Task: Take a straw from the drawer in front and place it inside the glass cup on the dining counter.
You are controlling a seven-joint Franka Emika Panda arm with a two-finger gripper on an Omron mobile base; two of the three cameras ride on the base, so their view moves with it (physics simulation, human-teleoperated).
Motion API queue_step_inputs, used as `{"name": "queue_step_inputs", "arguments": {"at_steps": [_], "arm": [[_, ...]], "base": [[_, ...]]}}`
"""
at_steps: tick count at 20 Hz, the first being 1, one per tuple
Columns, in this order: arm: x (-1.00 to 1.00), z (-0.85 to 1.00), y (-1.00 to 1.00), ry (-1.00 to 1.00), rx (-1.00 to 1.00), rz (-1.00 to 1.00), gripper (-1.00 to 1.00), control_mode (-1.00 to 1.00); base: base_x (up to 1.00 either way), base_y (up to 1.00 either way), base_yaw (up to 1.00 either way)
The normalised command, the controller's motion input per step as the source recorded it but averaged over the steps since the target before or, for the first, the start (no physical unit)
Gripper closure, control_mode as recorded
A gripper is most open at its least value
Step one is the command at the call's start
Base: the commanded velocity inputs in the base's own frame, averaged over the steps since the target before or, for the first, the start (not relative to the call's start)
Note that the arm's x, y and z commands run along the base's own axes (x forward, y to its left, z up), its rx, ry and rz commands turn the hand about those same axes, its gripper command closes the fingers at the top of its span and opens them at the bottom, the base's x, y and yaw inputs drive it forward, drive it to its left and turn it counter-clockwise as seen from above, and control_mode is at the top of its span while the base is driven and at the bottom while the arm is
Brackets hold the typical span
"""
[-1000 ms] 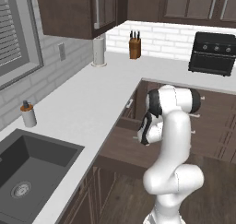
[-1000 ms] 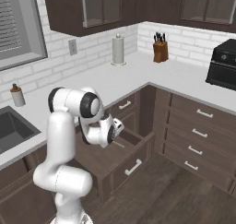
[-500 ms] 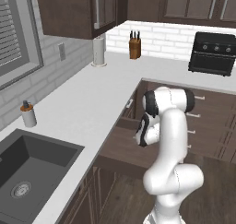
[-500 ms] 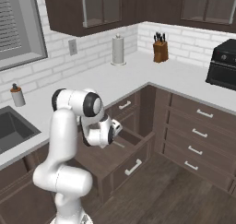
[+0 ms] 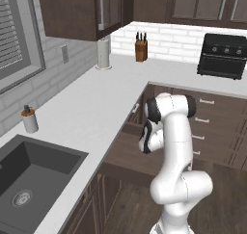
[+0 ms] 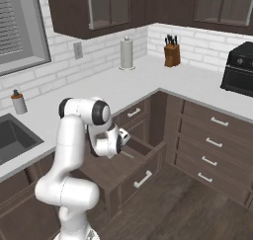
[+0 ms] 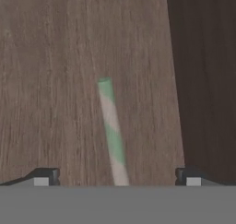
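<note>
The straw (image 7: 111,128), pale with green stripes, lies flat on the brown floor of the open drawer (image 7: 55,80) in the hand view. It runs down between my fingertips (image 7: 42,177). My gripper (image 7: 115,180) is open and hangs just above the straw's near end without touching it. In the base views the gripper (image 5: 145,143) (image 6: 120,139) points down into the pulled-out dark brown drawer (image 5: 126,157) (image 6: 134,169) under the white worktop. The straw (image 6: 127,155) shows as a thin pale line beside the hand. The glass cup and the dining counter are out of view.
The drawer's dark side wall (image 7: 203,80) stands close to the right fingertip. A stack of shut drawers (image 6: 212,145) flanks the open one. On the worktop are a sink (image 5: 29,180), a soap dispenser, a paper towel roll (image 5: 103,54), a knife block (image 5: 141,48) and a black oven (image 5: 223,55).
The hand has sunk a little lower into the open drawer. The drawer and the base have stayed where they were.
</note>
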Motion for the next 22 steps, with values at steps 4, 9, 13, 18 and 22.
{"name": "queue_step_inputs", "arguments": {"at_steps": [4,9,13,18,22], "arm": [[0.26,-0.39,0.0,0.02,0.0,0.0,-1.0,-1.0],[0.26,-0.33,0.0,0.0,0.0,0.0,-1.0,-1.0],[0.1,-0.4,-0.03,0.02,0.0,0.0,-1.0,-1.0],[-0.19,-0.91,-0.43,0.17,0.0,0.0,-1.0,-1.0],[-0.49,-1.0,-0.77,0.23,0.0,0.0,-1.0,-1.0]], "base": [[0.0,0.0,0.0],[0.0,0.0,0.0],[0.0,0.0,0.0],[0.0,0.0,0.0],[0.0,0.0,0.0]]}}
